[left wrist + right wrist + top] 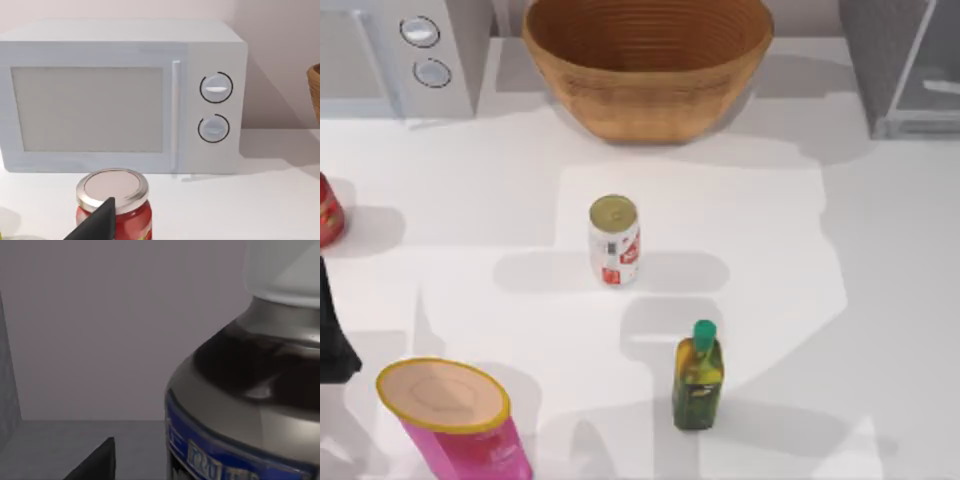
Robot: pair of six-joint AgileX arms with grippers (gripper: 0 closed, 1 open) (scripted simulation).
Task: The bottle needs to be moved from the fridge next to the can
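right wrist view puts your right claw's dark fingertip (95, 462) close beside the bottle (240, 410) within the fridge's (905, 65) grey walls, grip state you cannot tell, while the can (614, 240) stands mid-worktop (880, 300), well apart from the fridge.

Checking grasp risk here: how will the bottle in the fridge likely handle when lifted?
The bottle looks glossy and rounded, so it may slip in a pinch. Dark liquid reaches its shoulder, so it is probably heavy for its size. Being tall, it could tip if nudged.

A rendered kitchen counter: a microwave (120, 97), a fridge (905, 65), a wicker basket (648, 62) and groceries on white.
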